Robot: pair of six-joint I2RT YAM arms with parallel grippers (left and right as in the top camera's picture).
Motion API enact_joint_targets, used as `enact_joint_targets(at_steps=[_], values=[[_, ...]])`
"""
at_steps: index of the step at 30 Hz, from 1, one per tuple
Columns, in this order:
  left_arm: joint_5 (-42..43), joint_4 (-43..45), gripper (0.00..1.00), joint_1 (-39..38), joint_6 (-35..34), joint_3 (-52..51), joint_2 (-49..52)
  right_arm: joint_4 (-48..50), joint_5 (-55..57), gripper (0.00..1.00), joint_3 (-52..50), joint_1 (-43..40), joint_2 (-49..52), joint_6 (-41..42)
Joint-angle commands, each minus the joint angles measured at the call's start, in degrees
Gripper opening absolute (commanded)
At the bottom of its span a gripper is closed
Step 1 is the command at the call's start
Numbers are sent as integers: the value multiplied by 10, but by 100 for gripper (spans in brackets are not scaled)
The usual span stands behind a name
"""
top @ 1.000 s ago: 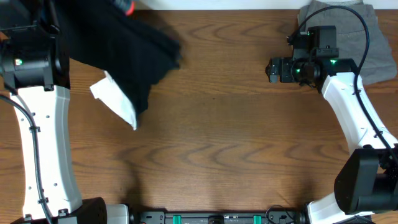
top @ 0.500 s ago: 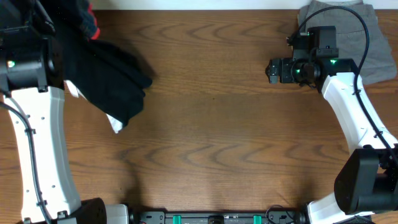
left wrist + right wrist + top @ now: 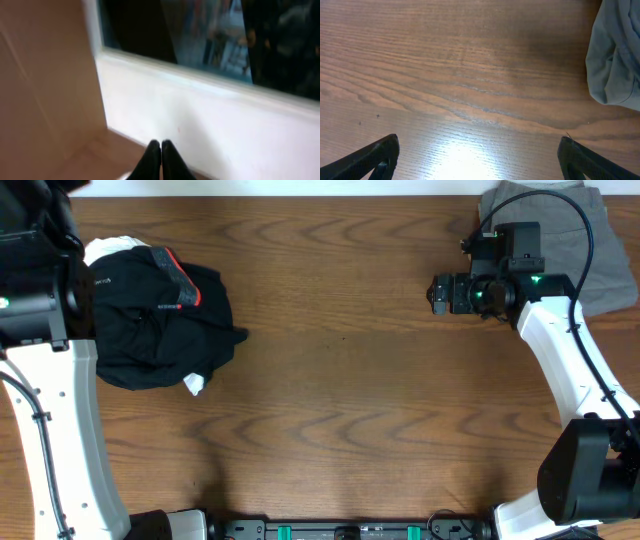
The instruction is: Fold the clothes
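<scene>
The clothes (image 3: 160, 320) lie in a crumpled heap at the table's left: black trousers with a grey-and-coral-red waistband (image 3: 180, 285), and white fabric showing at the top (image 3: 110, 250) and the bottom right (image 3: 193, 385). My left arm (image 3: 35, 290) stands beside the heap; its gripper is out of the overhead view. In the left wrist view the left gripper (image 3: 161, 146) is shut and empty, pointing at a white wall past the table edge. My right gripper (image 3: 437, 293) hovers over bare wood at the upper right, open and empty (image 3: 479, 141).
Grey-khaki shorts (image 3: 590, 240) lie at the back right corner behind the right arm and show at the right of the right wrist view (image 3: 615, 60). The wooden table (image 3: 340, 400) stretches between the heap and the right arm.
The black clothes, held up and dragged left before, now lie dropped in a heap at the left. My left arm has swung left and away. The right arm has not moved.
</scene>
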Motion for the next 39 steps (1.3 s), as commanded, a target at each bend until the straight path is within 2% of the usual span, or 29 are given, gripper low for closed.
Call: enact_joint_targets(at_steps=[1,3,4,5,7,8,10,14,21,26,32,39], values=[[38,-56,6,0,-20,8,11,-3,-4,99,9,7,-2,7],[37,-115,7,1,-20,8,19,-3,-4,99,9,7,-2,7],[37,-146,15,2,-21,8,25,-3,-4,99,9,7,-2,4],[36,-173,35,4,-23,8,31,-3,-4,99,9,7,-2,1],[36,-219,63,13,-38,6,49,-3,-5,99,9,7,-2,1],[36,-232,71,20,-45,4,57,-3,-4,99,9,7,-2,1],[36,-247,77,38,-48,0,81,-4,-5,99,9,7,-2,1],[36,-241,82,76,-45,-1,138,-9,-5,99,9,7,-2,1],[38,-184,83,141,-10,-1,225,-11,-5,99,9,7,-2,1],[100,-165,84,181,18,-1,266,-10,-5,99,9,7,-2,1],[189,-207,84,211,15,-1,286,-4,-5,99,9,7,-2,1],[188,-236,84,223,-13,-4,328,-5,-5,99,9,7,-2,1]])
